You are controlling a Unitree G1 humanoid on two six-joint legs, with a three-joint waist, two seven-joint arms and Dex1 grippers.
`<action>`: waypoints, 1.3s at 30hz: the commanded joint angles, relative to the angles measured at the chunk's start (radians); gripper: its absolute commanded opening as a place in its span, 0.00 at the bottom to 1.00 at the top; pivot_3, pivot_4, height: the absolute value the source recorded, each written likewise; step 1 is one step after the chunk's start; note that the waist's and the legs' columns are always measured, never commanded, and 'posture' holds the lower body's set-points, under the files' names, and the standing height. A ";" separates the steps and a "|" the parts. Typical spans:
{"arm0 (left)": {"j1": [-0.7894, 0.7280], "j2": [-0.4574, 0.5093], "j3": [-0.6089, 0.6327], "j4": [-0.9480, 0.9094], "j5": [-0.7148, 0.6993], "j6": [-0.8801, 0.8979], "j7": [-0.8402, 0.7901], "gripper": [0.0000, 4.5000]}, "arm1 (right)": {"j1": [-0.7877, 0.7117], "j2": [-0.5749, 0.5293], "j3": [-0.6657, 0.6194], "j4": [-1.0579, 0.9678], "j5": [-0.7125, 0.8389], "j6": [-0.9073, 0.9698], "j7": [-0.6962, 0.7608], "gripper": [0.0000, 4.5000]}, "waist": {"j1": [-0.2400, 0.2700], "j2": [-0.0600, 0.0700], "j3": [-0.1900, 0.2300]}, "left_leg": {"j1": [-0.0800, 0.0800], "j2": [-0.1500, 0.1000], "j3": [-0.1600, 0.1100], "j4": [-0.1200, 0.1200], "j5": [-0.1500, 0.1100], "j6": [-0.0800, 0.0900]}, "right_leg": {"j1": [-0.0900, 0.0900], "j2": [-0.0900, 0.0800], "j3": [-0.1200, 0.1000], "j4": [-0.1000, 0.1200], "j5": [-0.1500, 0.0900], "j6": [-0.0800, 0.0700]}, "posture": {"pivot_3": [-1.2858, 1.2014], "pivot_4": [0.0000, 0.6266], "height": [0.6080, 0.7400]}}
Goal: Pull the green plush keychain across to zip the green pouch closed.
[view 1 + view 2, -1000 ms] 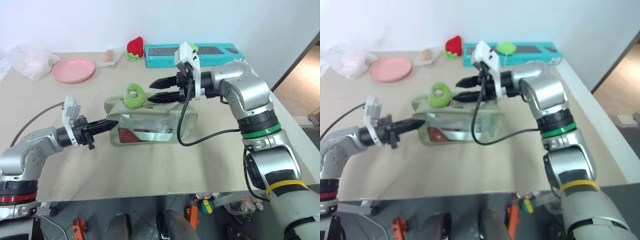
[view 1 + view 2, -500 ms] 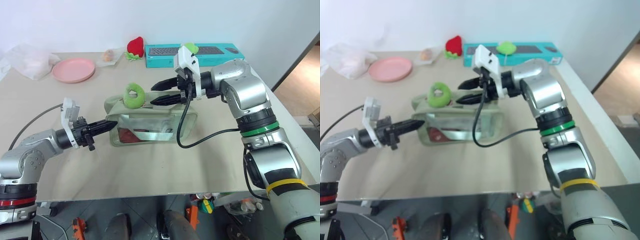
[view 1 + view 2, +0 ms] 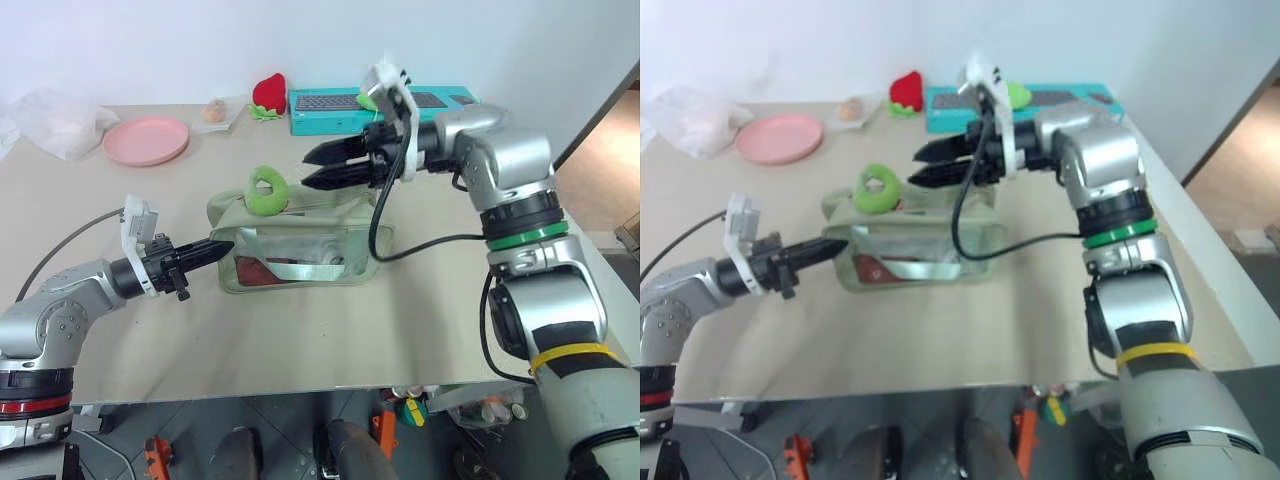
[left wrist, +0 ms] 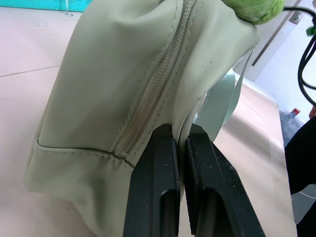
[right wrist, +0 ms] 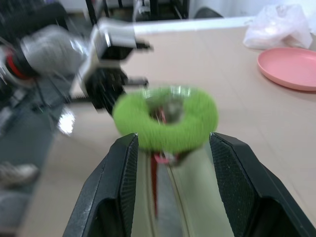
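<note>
Right claw (image 3: 312, 167) stands open, level, just beside the green plush keychain (image 3: 267, 190) at the green pouch's (image 3: 300, 245) left top end. Left claw (image 3: 222, 248), closed, pinches that end. Zip runs lengthwise.

The head's stereo pair looked forward and down over the table (image 3: 300, 330), both eyes sharing the green pouch (image 3: 300, 245). The left wrist camera sat tight against that pouch, facing along its zip. The right wrist camera faced the green plush keychain (image 5: 165, 118), near, at the centre of its view.
</note>
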 commanded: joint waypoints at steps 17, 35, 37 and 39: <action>0.020 -0.008 0.014 -0.048 -0.028 0.001 0.008 0.00 | -0.220 0.133 0.008 0.481 -0.152 -0.096 0.046 0.52 | -0.001 0.000 0.000 | -0.001 0.000 0.000 0.000 -0.001 0.002 | 0.000 -0.001 0.001 0.000 0.000 -0.001 | 0.52 0.24 1.00; 0.060 -0.014 0.025 -0.082 -0.057 0.003 0.047 0.00 | -0.272 0.153 0.010 0.602 -0.259 -0.180 0.165 0.52 | -0.001 0.000 0.000 | -0.001 -0.001 0.000 0.000 -0.001 0.002 | 0.000 -0.001 0.000 0.000 0.000 -0.001 | 0.52 0.24 1.00; 0.060 -0.014 0.025 -0.081 -0.059 0.004 0.048 0.00 | -0.276 0.145 0.009 0.619 -0.270 -0.193 0.161 0.52 | -0.001 0.000 0.000 | -0.001 -0.001 0.000 0.000 -0.001 0.002 | 0.000 -0.001 0.000 0.000 0.000 -0.001 | 0.52 0.24 1.00; 0.059 -0.013 0.024 -0.080 -0.060 0.003 0.048 0.00 | -0.280 0.144 0.007 0.630 -0.276 -0.199 0.157 0.52 | -0.001 0.000 0.000 | -0.001 -0.001 0.000 0.000 -0.001 0.002 | 0.000 -0.001 0.000 0.000 0.000 -0.001 | 0.52 0.24 1.00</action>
